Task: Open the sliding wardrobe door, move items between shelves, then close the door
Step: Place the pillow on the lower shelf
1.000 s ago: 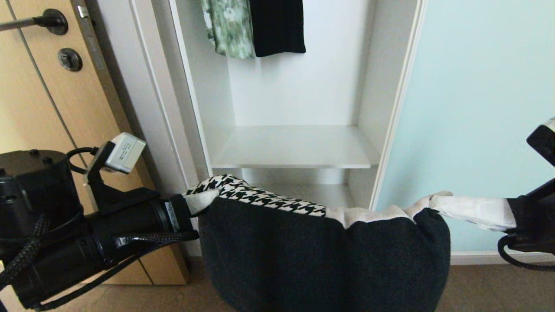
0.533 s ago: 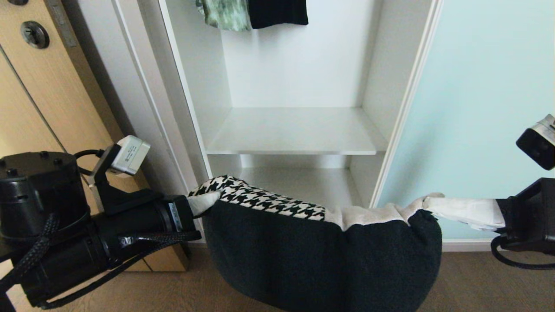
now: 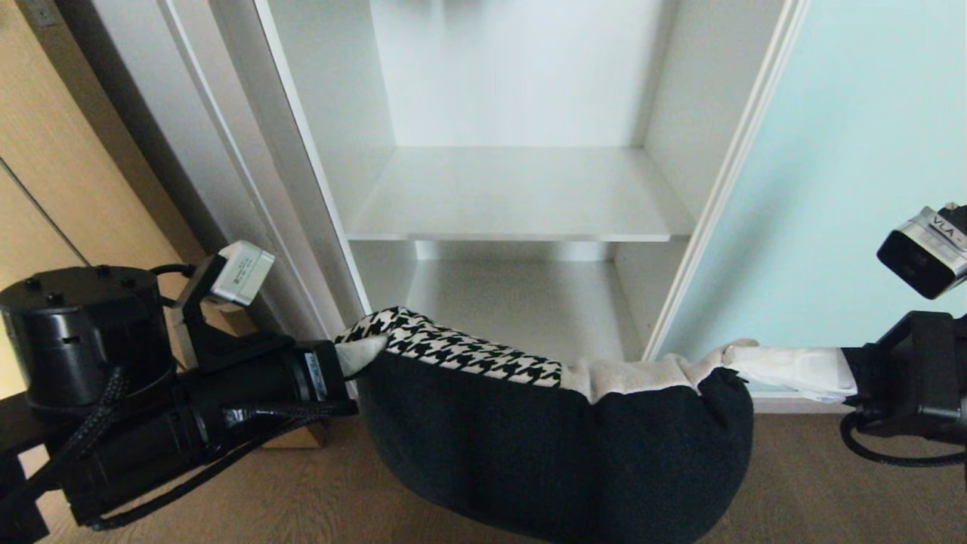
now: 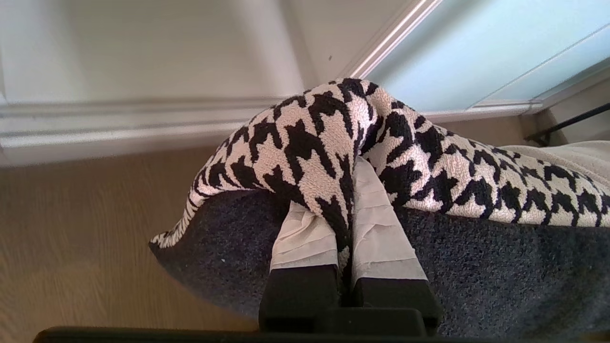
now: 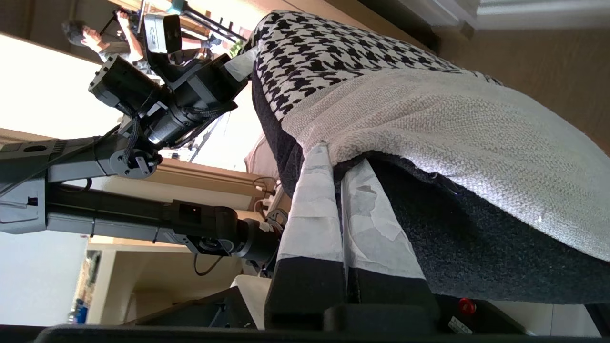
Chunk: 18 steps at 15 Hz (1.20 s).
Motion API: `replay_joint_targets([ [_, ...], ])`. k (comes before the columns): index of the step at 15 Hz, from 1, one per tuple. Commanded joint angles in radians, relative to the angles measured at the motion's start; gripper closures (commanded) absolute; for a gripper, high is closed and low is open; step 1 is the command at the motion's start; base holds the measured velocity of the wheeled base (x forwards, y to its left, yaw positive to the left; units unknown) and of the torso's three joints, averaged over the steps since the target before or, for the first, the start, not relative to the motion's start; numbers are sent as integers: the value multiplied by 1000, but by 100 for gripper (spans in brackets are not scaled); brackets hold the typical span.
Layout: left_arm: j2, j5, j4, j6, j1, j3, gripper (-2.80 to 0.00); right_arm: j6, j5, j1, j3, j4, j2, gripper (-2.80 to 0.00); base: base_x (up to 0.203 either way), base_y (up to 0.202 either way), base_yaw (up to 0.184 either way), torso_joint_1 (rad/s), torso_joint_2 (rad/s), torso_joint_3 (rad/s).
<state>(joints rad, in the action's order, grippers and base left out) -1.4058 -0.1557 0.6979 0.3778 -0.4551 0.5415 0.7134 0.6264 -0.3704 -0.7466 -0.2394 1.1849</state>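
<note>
I'm holding a cushion slung between both arms. Left gripper (image 3: 370, 351) jaws are pinching the houndstooth end, right gripper (image 3: 736, 355) jaws are pinching the beige end, below the shelf (image 3: 514, 196).

Two white laminate shelves inside wardrobe: upper shelf (image 3: 514, 193) spanning full width between side walls, thin front edge facing out; lower shelf (image 3: 521, 306) directly beneath, partly shaded. Brown wood-grain floor (image 3: 816, 483) in front of wardrobe, running under its white base rail. Bottom corner of open wooden door at left.
</note>
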Motion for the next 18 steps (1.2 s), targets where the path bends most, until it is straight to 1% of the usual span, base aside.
replay_joint_targets([
  [1, -13, -1, 3, 3, 1, -3, 0, 4, 4, -1, 1, -1, 5, 0, 0, 0, 0, 2, 6, -189],
  [18, -36, -2, 3, 12, 7, 3, 0, 4, 4, 0, 4, -15, 28, 0, 0, 0, 0, 2, 4, -200],
])
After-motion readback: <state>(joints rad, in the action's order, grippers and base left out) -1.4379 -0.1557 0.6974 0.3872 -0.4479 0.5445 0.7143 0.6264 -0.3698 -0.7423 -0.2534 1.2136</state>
